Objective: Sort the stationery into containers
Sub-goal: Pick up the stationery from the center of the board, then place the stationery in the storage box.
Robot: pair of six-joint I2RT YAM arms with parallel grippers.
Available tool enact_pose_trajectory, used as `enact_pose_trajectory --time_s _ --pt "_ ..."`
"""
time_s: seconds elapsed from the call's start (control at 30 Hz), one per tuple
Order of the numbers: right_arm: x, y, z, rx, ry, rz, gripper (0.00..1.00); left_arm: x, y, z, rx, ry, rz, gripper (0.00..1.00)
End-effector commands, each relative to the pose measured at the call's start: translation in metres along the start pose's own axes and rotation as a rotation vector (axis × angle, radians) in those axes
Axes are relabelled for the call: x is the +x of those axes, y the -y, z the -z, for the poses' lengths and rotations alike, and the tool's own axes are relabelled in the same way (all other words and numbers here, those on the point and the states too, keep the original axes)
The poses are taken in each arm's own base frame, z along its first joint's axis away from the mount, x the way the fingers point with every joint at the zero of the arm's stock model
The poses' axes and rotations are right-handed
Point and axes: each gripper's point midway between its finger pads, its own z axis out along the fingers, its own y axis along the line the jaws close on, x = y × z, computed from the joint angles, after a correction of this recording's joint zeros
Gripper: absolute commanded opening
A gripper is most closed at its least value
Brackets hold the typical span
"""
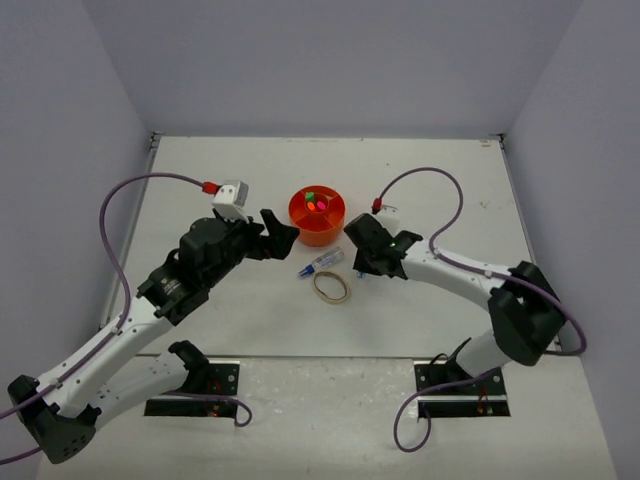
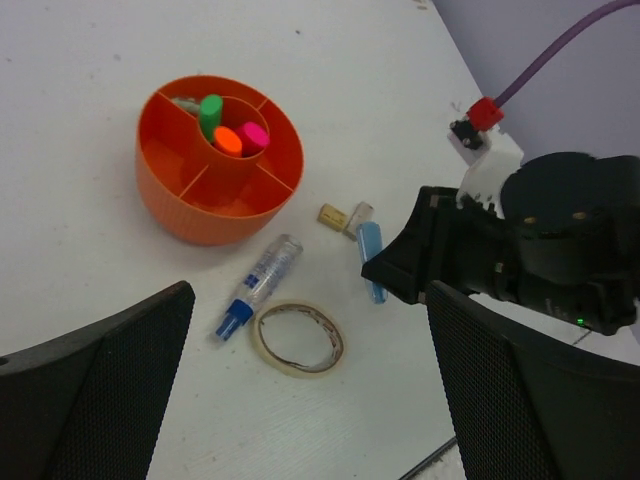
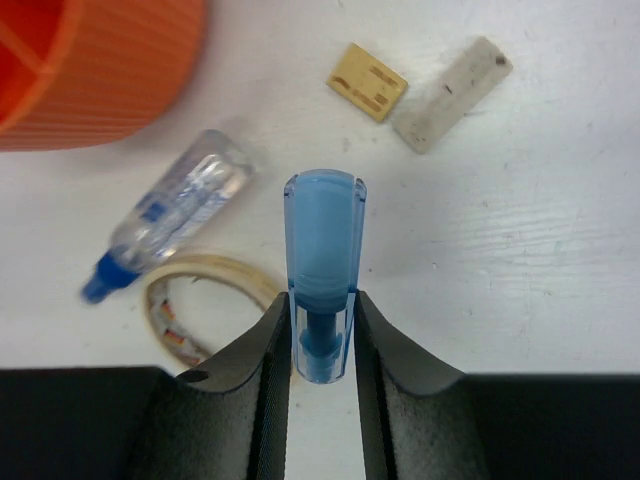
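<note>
orange organizer [image 2: 200, 215] on table, three highlighters [image 2: 228, 140] upright in its centre cup | left gripper [image 1: 283, 229] spread wide, empty, beside organizer | right gripper [image 3: 322, 315] pinching blue mini marker [image 3: 325, 230] held up off table

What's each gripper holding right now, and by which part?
The right gripper has its fingers on both sides of the blue mini marker, at its near end. The left gripper is open and holds nothing.

white table [image 1: 200, 170] bears orange organizer [image 2: 200, 215], blue-tipped pen [image 2: 258, 285], tan ring [image 2: 258, 338], 2 blocks [image 3: 368, 82].
</note>
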Motion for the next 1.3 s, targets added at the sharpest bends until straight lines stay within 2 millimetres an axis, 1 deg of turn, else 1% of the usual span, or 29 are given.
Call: enact_pose_trajectory --time_s 0.0,0.1,0.13,0.17,0.23,0.27,0.33,0.4,0.47,0.6,0.63,0.67,0.7,0.8,0.87,0.93,0.97,1.0,1.03,1.07,1.1,1.13,1.17,1.2,1.23,1.27 --pt "-0.026 -0.028 0.055 -0.216 0.195 0.139 0.0 -0.001 0.051 -0.01 0.258 -0.011 0.086 1.0" --pt "-0.019 -0.042 0.089 -0.357 0.285 0.27 0.0 0.006 0.072 -0.018 0.366 -0.038 0.147 1.0" --pt "-0.026 -0.047 0.109 -0.417 0.343 0.287 0.0 0.009 0.078 -0.023 0.399 -0.045 0.186 1.0" --pt "-0.021 -0.049 0.111 -0.43 0.341 0.304 0.0 0.011 0.082 -0.022 0.421 -0.059 0.187 1.0" --pt "-0.021 -0.058 0.139 -0.532 0.392 0.32 0.0 0.021 0.093 -0.026 0.485 -0.098 0.257 1.0" --pt "-0.02 -0.06 0.149 -0.571 0.406 0.322 0.0 0.028 0.096 -0.031 0.498 -0.12 0.278 1.0" --pt "-0.021 -0.064 0.173 -0.655 0.448 0.324 0.0 0.035 0.107 -0.036 0.544 -0.142 0.307 0.99" --pt "-0.02 -0.067 0.187 -0.715 0.469 0.329 0.0 0.035 0.118 -0.038 0.586 -0.138 0.322 0.95" --pt "-0.019 -0.068 0.201 -0.776 0.491 0.332 0.0 0.042 0.126 -0.04 0.599 -0.155 0.328 0.88" --pt "-0.017 -0.069 0.206 -0.812 0.499 0.336 0.0 0.051 0.14 -0.047 0.619 -0.183 0.337 0.69" --pt "-0.016 -0.069 0.206 -0.811 0.498 0.335 0.0 0.053 0.142 -0.048 0.622 -0.187 0.34 0.63" --pt "-0.017 -0.068 0.204 -0.801 0.496 0.333 0.0 0.054 0.143 -0.049 0.622 -0.19 0.342 0.51" --pt "-0.016 -0.067 0.203 -0.793 0.494 0.333 0.0 0.054 0.143 -0.05 0.618 -0.187 0.343 0.43" --pt "-0.015 -0.065 0.198 -0.772 0.488 0.335 0.0 0.051 0.141 -0.052 0.6 -0.17 0.34 0.27" --pt "-0.014 -0.064 0.195 -0.765 0.487 0.333 0.0 0.051 0.138 -0.054 0.581 -0.167 0.327 0.11" --pt "-0.013 -0.063 0.193 -0.759 0.483 0.335 0.0 0.049 0.136 -0.056 0.561 -0.162 0.307 0.01" --pt "-0.013 -0.062 0.193 -0.757 0.482 0.334 0.0 0.048 0.136 -0.057 0.552 -0.156 0.295 0.0" --pt "-0.012 -0.062 0.191 -0.753 0.481 0.333 0.05 0.045 0.134 -0.059 0.541 -0.146 0.28 0.0" --pt "-0.012 -0.06 0.189 -0.74 0.474 0.327 0.31 0.04 0.132 -0.062 0.52 -0.12 0.254 0.0" --pt "-0.012 -0.057 0.187 -0.724 0.471 0.318 0.56 0.036 0.127 -0.066 0.487 -0.096 0.23 0.0" --pt "-0.016 -0.054 0.184 -0.692 0.481 0.3 0.71 0.034 0.115 -0.074 0.413 -0.076 0.214 0.0" --pt "-0.015 -0.047 0.178 -0.65 0.462 0.281 0.96 0.023 0.111 -0.08 0.369 -0.036 0.166 0.0" --pt "-0.019 -0.044 0.177 -0.625 0.475 0.268 0.99 0.024 0.099 -0.084 0.308 -0.026 0.134 0.0" --pt "-0.023 -0.034 0.17 -0.557 0.48 0.242 0.99 0.013 0.085 -0.093 0.206 0.012 0.11 0.0" --pt "-0.021 -0.025 0.163 -0.505 0.464 0.23 0.99 0.002 0.078 -0.102 0.145 0.035 0.065 0.0" --pt "-0.023 -0.021 0.162 -0.478 0.47 0.22 0.99 -0.003 0.072 -0.105 0.109 0.054 0.035 0.0"
